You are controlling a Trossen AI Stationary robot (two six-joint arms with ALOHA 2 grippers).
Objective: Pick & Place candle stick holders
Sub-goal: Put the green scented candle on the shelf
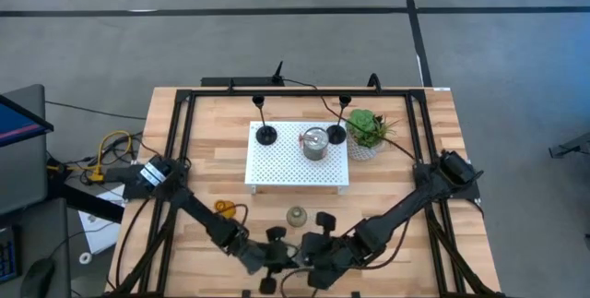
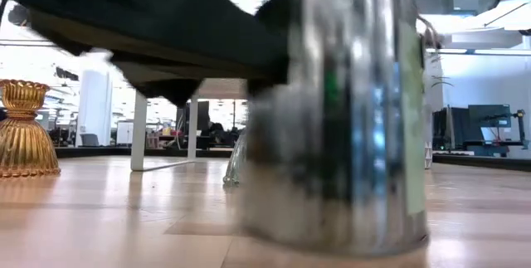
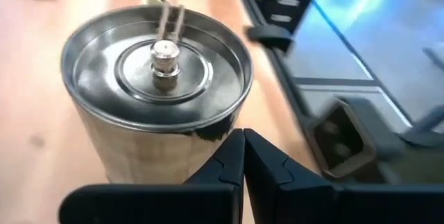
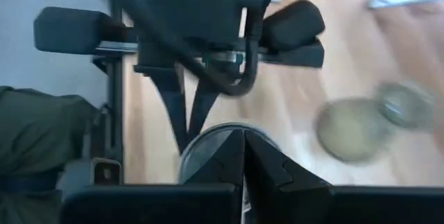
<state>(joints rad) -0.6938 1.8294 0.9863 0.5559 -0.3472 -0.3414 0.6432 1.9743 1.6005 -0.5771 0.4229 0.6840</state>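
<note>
At the table's front edge, between both grippers, stood the near silver cup [image 3: 156,92]. It was a squat shiny metal cylinder with a recessed top of concentric rings and a small centre stud. In the low view it filled about a third of the frame [image 2: 340,119], upright on the wood, with a dark arm across the top of the picture.

The wood table [image 1: 212,164] had pale planks and a black frame around it. It stood on a grey floor with dark lines. The low view showed an open room behind, with white columns and monitors on a bench.

- White perforated tray [image 1: 277,164]: mid-table, carrying two holders and a cup.
- Potted plant [image 1: 366,130]: just beside the tray's far right corner.
- Tray silver cup [image 1: 315,143]: upright on the tray, same look as the near one.
- Black holders: thin stems and round bases, one on the tray's far left [image 1: 265,135] and one on its far right [image 1: 336,134].
- Amber holder [image 1: 224,208]: ribbed glass, on bare wood by the left arm.
- Grey-green holder [image 1: 296,215]: on bare wood in front of the tray.

The left gripper [image 3: 243,158] had its fingertips pressed together with nothing between them, just beside the near cup's wall. The right gripper [image 4: 244,156] was the same, tips closed and empty, pointing at that cup from the other side.
</note>
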